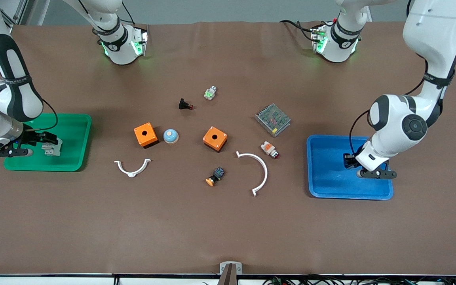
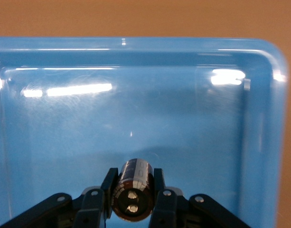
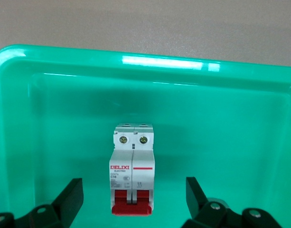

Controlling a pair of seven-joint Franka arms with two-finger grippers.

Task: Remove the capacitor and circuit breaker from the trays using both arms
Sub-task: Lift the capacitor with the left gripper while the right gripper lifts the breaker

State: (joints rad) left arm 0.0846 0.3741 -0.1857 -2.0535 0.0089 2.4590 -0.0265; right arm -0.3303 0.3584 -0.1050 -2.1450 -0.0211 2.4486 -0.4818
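Observation:
The capacitor (image 2: 133, 190), a small black cylinder with a pale end, is clamped between the fingers of my left gripper (image 2: 134, 183). That gripper (image 1: 350, 161) hangs low over the blue tray (image 1: 331, 186), toward the left arm's end of the table. The breaker (image 3: 132, 171), grey-white with red levers, lies on the floor of the green tray (image 3: 41, 52). My right gripper (image 3: 133, 187) is open, with one finger on each side of the breaker and clear of it. In the front view the breaker (image 1: 52, 149) sits in the green tray (image 1: 73, 118) just beside the right gripper (image 1: 42, 141).
Between the trays lie two orange boxes (image 1: 145, 135) (image 1: 215, 138), a blue dome button (image 1: 170, 136), a black push-button (image 1: 185, 105), a green-white part (image 1: 210, 93), a metal mesh unit (image 1: 272, 119), a white-orange button (image 1: 269, 149), a black-blue button (image 1: 215, 176) and two white curved pieces (image 1: 132, 168) (image 1: 257, 170).

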